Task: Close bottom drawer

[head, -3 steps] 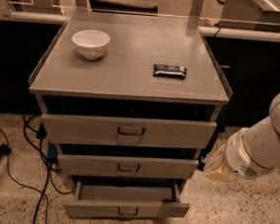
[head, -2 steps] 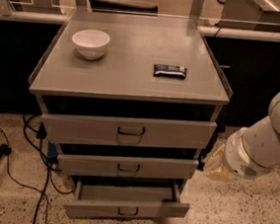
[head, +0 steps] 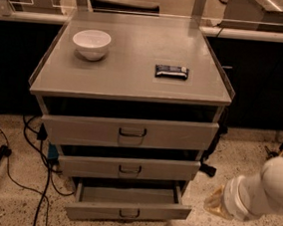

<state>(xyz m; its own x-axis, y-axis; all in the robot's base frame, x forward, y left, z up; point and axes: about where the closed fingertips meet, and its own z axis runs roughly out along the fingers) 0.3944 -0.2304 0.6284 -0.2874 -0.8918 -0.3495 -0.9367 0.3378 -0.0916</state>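
Your claw [head: 216, 204] sits low at the right of the view, at the end of the white arm [head: 269, 190], which comes in from the right edge. It shows as a pale amber tip above the speckled floor [head: 3, 201], and you cannot tell whether it is apart or together. It touches nothing. It hangs near the front right corner of the bottom drawer [head: 97, 212] but clear of it, with bare floor between the two. That drawer is the lowest and slimmest of the three. It stands pulled out towards you, so its grey inner floor shows behind the front panel, and its small dark handle [head: 129, 213] sits at the centre of the front. Above it, the middle drawer [head: 86, 165] juts out less, with a dark gap along its top edge. The top drawer [head: 80, 128], the widest, also has a dark gap over it. On the tabletop [head: 129, 89] a white bowl [head: 91, 43] stands upright at the back left. A dark bar [head: 171, 72] lies flat right of centre, well apart from the bowl. Black cables [head: 40, 175] trail on the floor left of the cabinet [head: 38, 97].
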